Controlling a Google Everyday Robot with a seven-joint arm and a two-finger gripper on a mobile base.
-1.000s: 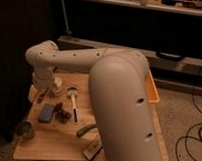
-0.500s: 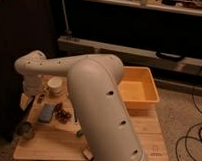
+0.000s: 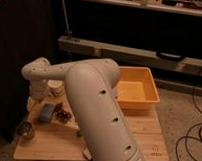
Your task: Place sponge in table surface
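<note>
The blue sponge [image 3: 46,112] lies flat on the pale wooden table surface [image 3: 137,134], near its left side. My arm bends over the table's far left corner and points down. Its gripper [image 3: 39,99] hangs just up and left of the sponge, open and holding nothing. The thick white arm covers the middle of the table.
An orange-yellow tub [image 3: 137,88] stands at the table's far right. A white bowl [image 3: 55,87] sits behind the sponge, and a dark cluster of small items [image 3: 63,115] lies right of it. A metal cup [image 3: 25,130] stands at the front left. A dark cabinet borders the left side.
The arm has swung to the left, and its elbow now stands over the table's far left corner. The tub has come into full view. The sponge has not moved.
</note>
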